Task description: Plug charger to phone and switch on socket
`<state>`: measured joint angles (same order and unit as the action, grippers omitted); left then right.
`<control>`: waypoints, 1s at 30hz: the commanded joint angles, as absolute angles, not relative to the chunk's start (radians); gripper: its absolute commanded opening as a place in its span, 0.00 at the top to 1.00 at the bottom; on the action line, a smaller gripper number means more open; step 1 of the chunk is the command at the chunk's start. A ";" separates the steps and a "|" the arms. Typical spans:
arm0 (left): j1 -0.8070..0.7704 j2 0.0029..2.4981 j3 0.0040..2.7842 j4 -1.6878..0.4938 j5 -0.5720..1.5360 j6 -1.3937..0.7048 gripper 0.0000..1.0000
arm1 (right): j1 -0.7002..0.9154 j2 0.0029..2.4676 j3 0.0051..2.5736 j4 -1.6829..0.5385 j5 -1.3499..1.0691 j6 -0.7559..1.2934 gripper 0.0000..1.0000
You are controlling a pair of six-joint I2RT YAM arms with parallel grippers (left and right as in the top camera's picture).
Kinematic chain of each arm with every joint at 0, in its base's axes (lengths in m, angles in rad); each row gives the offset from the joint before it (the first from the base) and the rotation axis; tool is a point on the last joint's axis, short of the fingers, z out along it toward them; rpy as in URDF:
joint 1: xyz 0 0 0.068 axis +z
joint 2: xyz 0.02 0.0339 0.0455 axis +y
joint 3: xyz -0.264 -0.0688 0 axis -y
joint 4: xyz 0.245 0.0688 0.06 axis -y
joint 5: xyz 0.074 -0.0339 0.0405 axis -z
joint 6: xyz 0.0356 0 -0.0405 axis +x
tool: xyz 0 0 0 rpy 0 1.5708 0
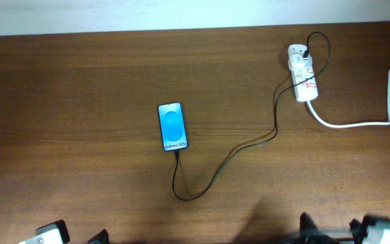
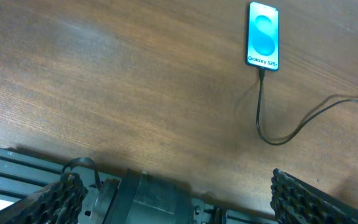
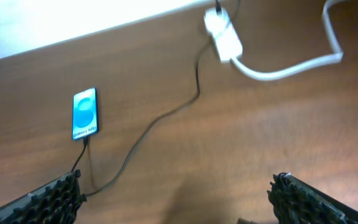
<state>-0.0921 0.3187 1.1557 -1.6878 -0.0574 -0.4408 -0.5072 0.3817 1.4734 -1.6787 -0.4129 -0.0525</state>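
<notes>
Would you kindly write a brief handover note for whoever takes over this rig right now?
Left gripper: jaws open, empty, at the near side. Right gripper: the same.
Phone lies flat in the middle, screen lit. The charger runs from its near end to the socket at the far right.
Done: the plug appears seated in the phone.
Left: check the socket switch, whose state cannot be told here, and press it on.

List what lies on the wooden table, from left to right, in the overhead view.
In order: slim blue-screen smartphone with black edge → long thin black charger cable → small white oblong power strip → thick white lead.
</notes>
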 commanded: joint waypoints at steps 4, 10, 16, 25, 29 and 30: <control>-0.089 0.314 1.154 -1.688 -0.068 -0.432 0.01 | -0.511 0.112 1.457 -1.613 -0.453 -0.097 0.01; -0.089 0.314 1.154 -1.688 -0.068 -0.432 0.01 | -0.432 0.006 1.156 -1.327 -0.599 -0.007 0.02; -0.089 0.314 1.154 -1.688 -0.068 -0.432 0.01 | -0.113 0.005 0.788 -0.834 -0.537 0.028 0.02; -0.089 0.314 1.154 -1.688 -0.068 -0.432 0.01 | -0.013 0.005 0.325 -0.243 -0.371 0.227 0.02; -0.089 0.314 1.154 -1.688 -0.068 -0.432 0.01 | 0.066 0.004 0.184 -0.037 -0.194 0.331 0.02; -0.089 0.314 1.154 -1.688 -0.068 -0.432 0.01 | 0.066 0.004 0.142 0.016 -0.193 0.331 0.02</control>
<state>-0.0921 0.3187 1.1507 -1.6878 -0.0605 -0.4412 0.0525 0.0120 0.2214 -0.0620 -0.2817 0.2680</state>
